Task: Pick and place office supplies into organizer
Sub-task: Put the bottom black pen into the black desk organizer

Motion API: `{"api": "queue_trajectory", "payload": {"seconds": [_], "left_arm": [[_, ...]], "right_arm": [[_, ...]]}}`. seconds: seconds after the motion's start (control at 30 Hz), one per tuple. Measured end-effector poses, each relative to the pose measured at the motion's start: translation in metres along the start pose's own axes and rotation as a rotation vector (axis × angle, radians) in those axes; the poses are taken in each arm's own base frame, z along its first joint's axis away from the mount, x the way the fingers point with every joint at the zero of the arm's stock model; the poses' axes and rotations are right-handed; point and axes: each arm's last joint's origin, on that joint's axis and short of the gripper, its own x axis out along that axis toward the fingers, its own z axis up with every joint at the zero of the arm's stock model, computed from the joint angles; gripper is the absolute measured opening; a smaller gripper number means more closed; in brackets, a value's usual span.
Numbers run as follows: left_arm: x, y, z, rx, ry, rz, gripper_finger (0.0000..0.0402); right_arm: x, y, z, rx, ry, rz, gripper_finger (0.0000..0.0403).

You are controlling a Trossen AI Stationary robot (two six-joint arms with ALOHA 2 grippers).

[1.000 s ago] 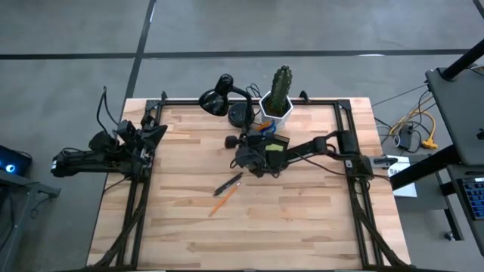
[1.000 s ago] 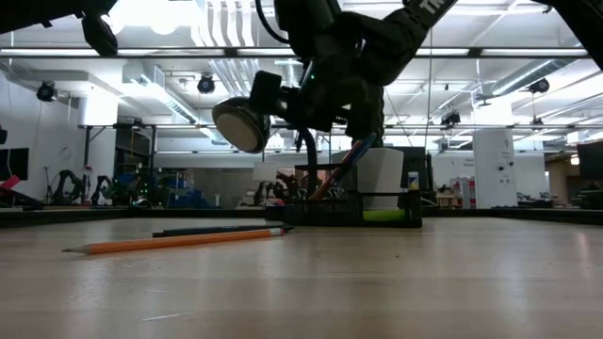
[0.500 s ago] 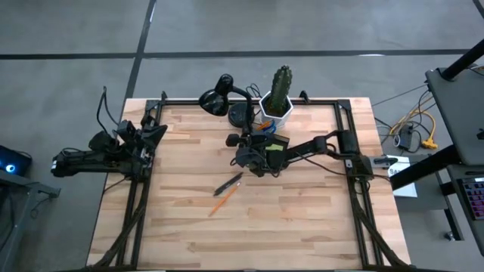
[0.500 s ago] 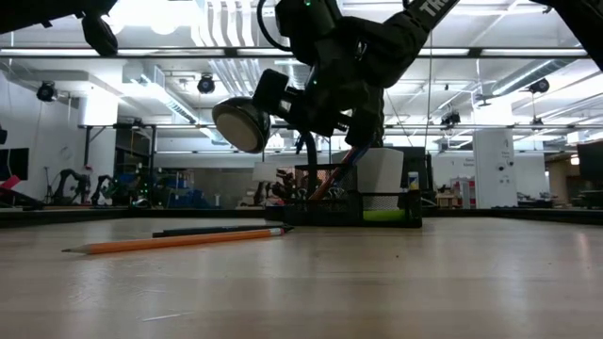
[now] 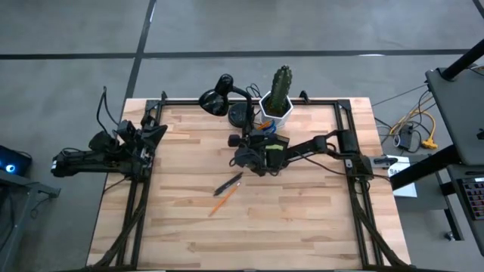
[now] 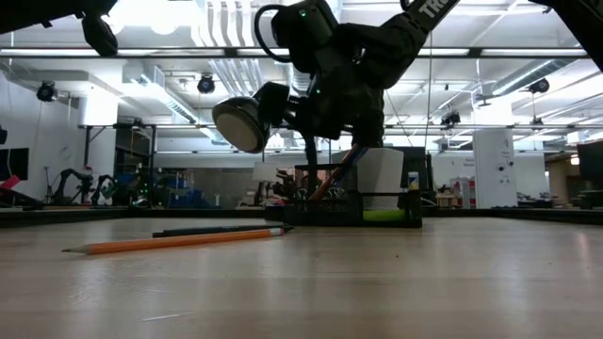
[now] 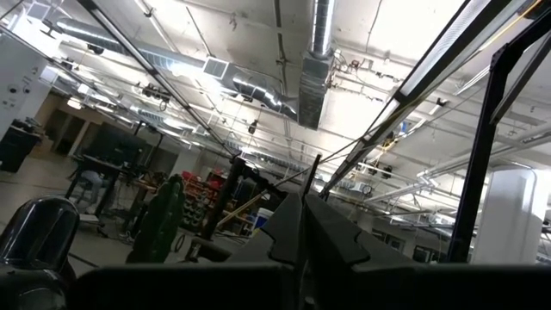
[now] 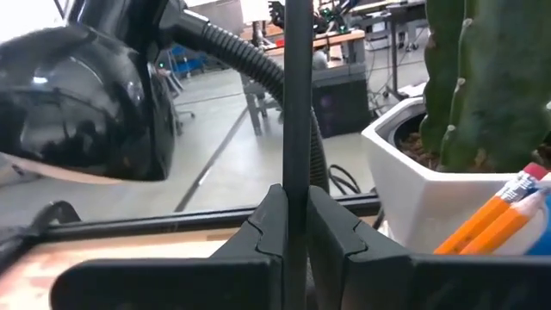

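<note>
We see the right pincer (image 8: 295, 226) clenched on a dark pen (image 8: 297, 103) above the organizer (image 5: 274, 143) at the bench's far side; crowded by lamp (image 8: 82, 103) and cactus pot (image 8: 430, 189), it may, we think, miss.

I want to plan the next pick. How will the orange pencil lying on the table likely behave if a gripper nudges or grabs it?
The orange pencil looks thin, straight and rigid, so it probably won't flex. It lies flat on the smooth wooden table, so a sideways nudge may roll or spin it. It lies very close to the dark pen, which could shift too.
</note>
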Motion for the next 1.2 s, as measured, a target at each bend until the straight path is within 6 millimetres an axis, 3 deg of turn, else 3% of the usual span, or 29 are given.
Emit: {"api": "queue_trajectory", "payload": {"seconds": [1.2], "left_arm": [[-0.001, 0.0, 0.002, -0.003, -0.014, -0.004, 0.0]], "right_arm": [[0.03, -0.009, -0.002, -0.099, 0.01, -0.055, 0.0013]]}}
